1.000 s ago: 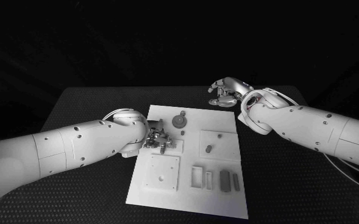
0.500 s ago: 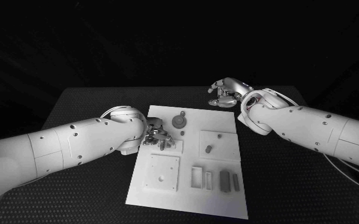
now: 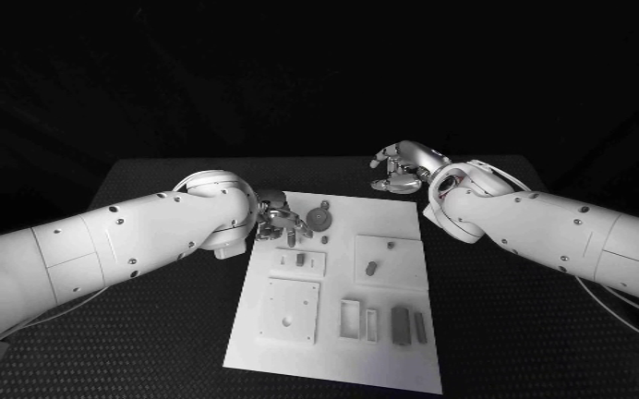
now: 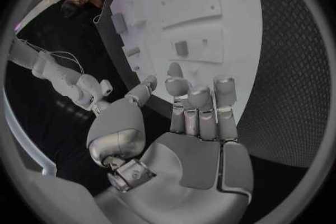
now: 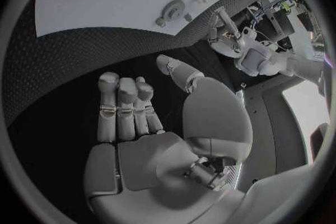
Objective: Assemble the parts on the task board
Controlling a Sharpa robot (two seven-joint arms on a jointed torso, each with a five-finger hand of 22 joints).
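Note:
The white task board (image 3: pixel 400 223) lies in the middle of the table. My left hand (image 3: pixel 283 217) hovers over its far left edge, fingers apart and holding nothing; in the left wrist view the left hand (image 4: pixel 189 123) has a bare palm. Just nearer than this hand, a small grey part (image 3: pixel 300 259) stands in a small raised oblong plate; the same grey part (image 4: pixel 181 47) appears in the left wrist view. A round grey part (image 3: pixel 319 217) lies beside the left hand. My right hand (image 3: pixel 400 166) hangs past the board's far right corner, empty, its fingers (image 5: pixel 122 106) curled.
On the board there are also a peg (image 3: pixel 371 267) on a square plate, a larger square plate (image 3: pixel 289 308), a white frame (image 3: pixel 350 316) and two grey bars (image 3: pixel 400 323) near the front. Black table (image 3: pixel 160 187) surrounds the board.
My left hand has lifted off the small raised oblong plate and drawn back toward the board's far left edge, uncovering the small grey part standing there. The right hand has barely moved.

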